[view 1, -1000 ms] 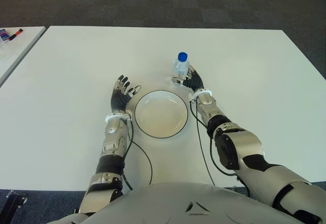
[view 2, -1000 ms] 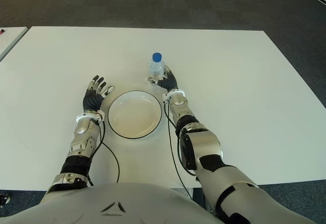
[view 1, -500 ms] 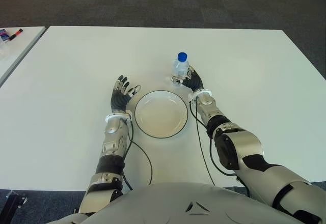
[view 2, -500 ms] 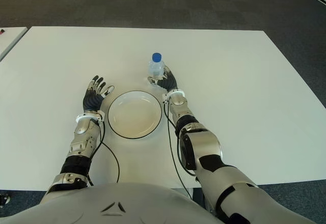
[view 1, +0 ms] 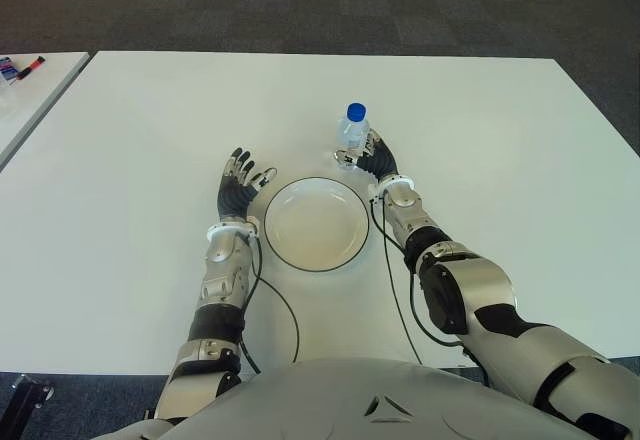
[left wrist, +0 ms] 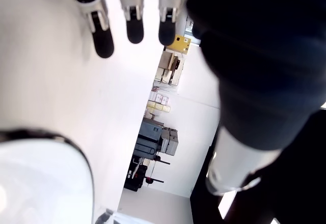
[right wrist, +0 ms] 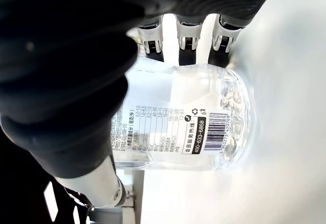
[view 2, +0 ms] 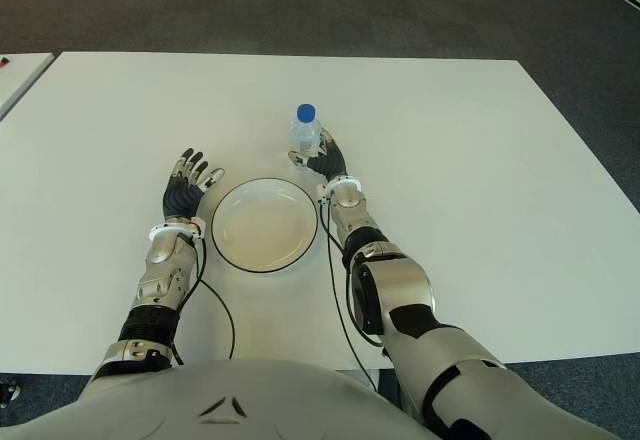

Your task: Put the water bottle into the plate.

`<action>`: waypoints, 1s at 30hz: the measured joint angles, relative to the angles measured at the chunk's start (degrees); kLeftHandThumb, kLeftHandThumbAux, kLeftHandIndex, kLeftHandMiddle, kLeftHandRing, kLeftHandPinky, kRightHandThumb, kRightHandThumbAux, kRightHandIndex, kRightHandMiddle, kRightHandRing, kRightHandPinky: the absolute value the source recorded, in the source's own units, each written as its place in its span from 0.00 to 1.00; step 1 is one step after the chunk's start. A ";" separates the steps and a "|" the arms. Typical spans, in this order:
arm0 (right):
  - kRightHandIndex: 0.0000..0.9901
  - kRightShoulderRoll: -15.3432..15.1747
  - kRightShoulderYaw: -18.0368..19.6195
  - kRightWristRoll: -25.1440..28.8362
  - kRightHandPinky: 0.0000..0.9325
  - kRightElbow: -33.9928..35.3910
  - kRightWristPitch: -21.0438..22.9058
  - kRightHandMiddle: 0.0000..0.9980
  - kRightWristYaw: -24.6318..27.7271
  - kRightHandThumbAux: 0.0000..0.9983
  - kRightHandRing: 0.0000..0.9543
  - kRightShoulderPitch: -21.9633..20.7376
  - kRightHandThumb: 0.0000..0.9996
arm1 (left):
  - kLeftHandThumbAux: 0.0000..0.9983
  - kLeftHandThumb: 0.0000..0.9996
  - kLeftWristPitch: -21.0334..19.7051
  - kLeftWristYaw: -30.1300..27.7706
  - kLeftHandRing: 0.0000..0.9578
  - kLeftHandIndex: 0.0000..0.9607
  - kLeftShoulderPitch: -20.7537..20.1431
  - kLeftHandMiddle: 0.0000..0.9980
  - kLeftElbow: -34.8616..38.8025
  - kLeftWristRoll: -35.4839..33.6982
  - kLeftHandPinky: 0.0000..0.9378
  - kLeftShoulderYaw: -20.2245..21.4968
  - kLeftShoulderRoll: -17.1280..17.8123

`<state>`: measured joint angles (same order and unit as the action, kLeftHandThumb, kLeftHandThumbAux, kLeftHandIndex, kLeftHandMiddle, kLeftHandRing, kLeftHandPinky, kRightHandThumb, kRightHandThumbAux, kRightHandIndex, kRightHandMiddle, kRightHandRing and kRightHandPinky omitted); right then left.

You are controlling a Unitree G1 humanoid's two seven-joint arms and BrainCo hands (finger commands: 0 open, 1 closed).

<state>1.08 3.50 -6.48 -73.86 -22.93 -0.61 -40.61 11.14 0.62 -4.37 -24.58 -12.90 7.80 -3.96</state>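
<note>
My right hand wraps the water bottle, upright on the table just beyond the plate; possibly not fully clamped. Lift and placing remain; left hand idle, fingers spread

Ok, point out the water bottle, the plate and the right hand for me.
water bottle (view 1: 353,132): left eye view, clear body below the blue cap.
plate (view 1: 316,180): left eye view, far rim.
right hand (view 1: 380,163): left eye view, back of hand.
</note>
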 measured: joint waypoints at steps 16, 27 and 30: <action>0.03 0.32 -0.29 -0.14 0.12 0.03 -0.84 0.04 -0.70 0.88 0.05 0.42 0.00 | 0.89 0.00 0.14 -0.01 0.10 0.09 0.01 0.10 -0.03 -0.01 0.14 0.02 0.00; 0.04 0.60 -0.84 -0.28 0.13 0.69 -2.81 0.04 -1.70 0.88 0.06 2.16 0.00 | 0.88 0.00 0.14 -0.02 0.10 0.09 0.07 0.11 -0.03 -0.04 0.13 0.02 0.00; 0.05 0.62 -0.97 -0.29 0.14 0.86 -2.89 0.05 -2.06 0.89 0.06 2.39 0.00 | 0.89 0.00 0.14 -0.02 0.10 0.09 0.11 0.11 -0.03 -0.10 0.13 0.03 -0.01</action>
<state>1.70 2.53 -6.77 -73.00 -25.82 -2.67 -38.22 11.28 0.60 -4.26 -24.61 -13.01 7.83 -3.97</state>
